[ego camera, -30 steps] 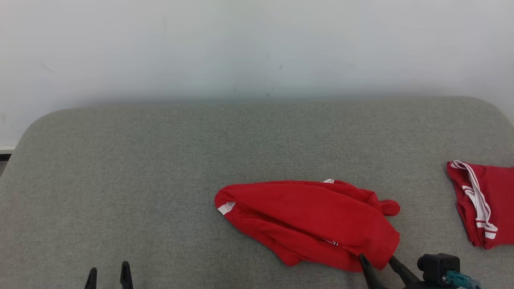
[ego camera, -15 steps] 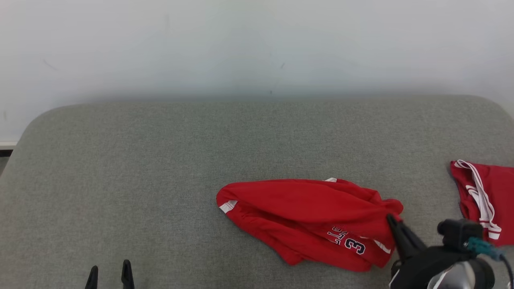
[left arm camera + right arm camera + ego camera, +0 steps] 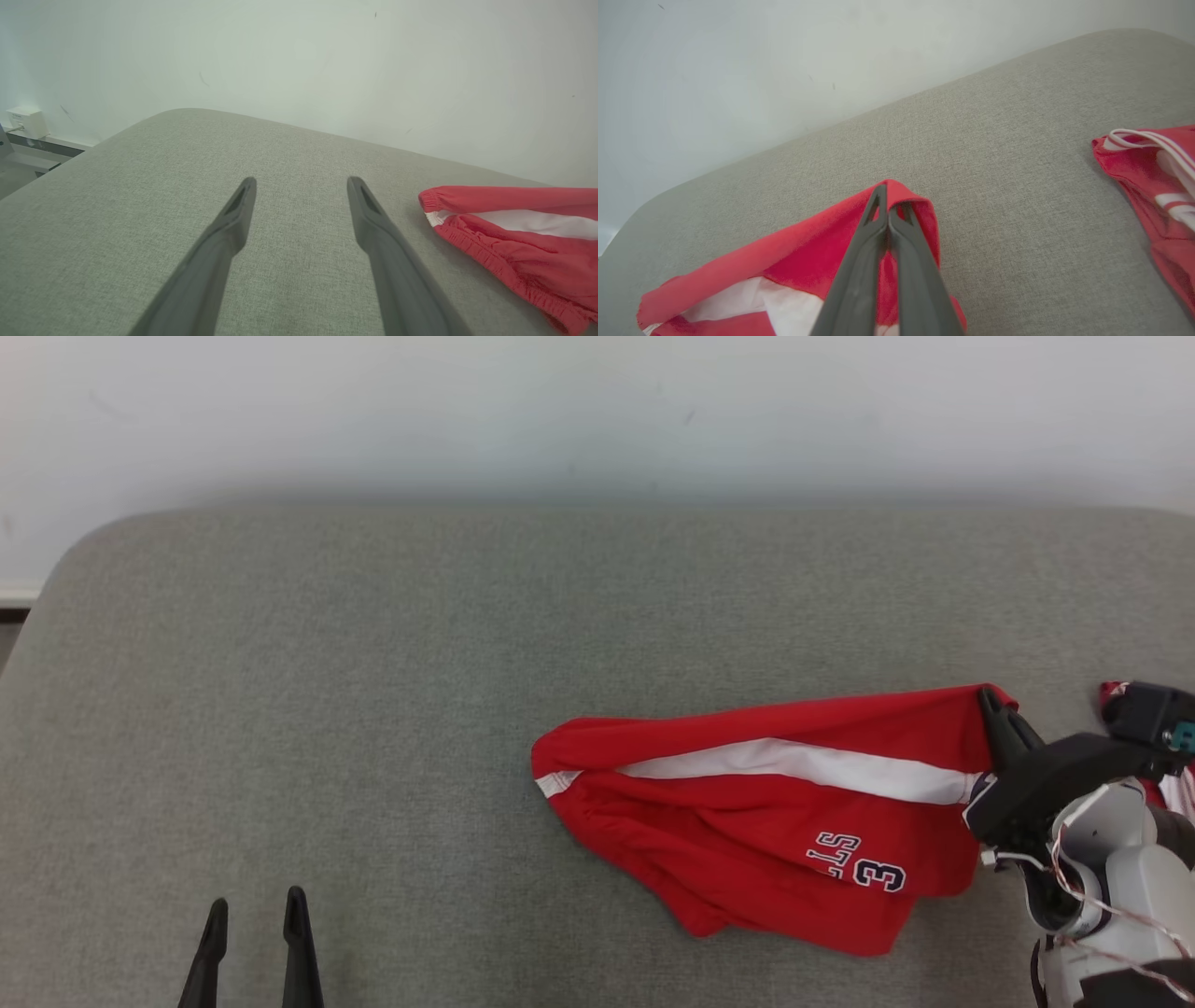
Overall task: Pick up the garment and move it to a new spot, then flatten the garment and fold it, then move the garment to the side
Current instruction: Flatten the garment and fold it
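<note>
Far left, low on the white wall (image 3: pixel 560 411): a small pale box (image 3: pixel 25 121). Under the wall, a big grey cushion (image 3: pixel 373 663), soft and flat, from one side to the other. At the bottom left, the left gripper (image 3: pixel 257 901) (image 3: pixel 301 182) — two dark fingers spread wide apart, nothing between them, over the grey cushion and not touching the shorts. Right of the middle, the red shorts (image 3: pixel 747 821) (image 3: pixel 514 233) (image 3: pixel 784 252), lying on the cushion, with a white stripe along the upper part and a dark "3" near the right end. Left end bunched up with a bit of white trim; top right corner stretched out to the side. At that corner, the right gripper (image 3: pixel 988 700) (image 3: pixel 891 198) — fingers pressed tight together, red cloth pinched between the tips. Furthest right, the other red clothing (image 3: pixel 1148 168) with thin white stripes, flat on the cushion, apart from the shorts.
</note>
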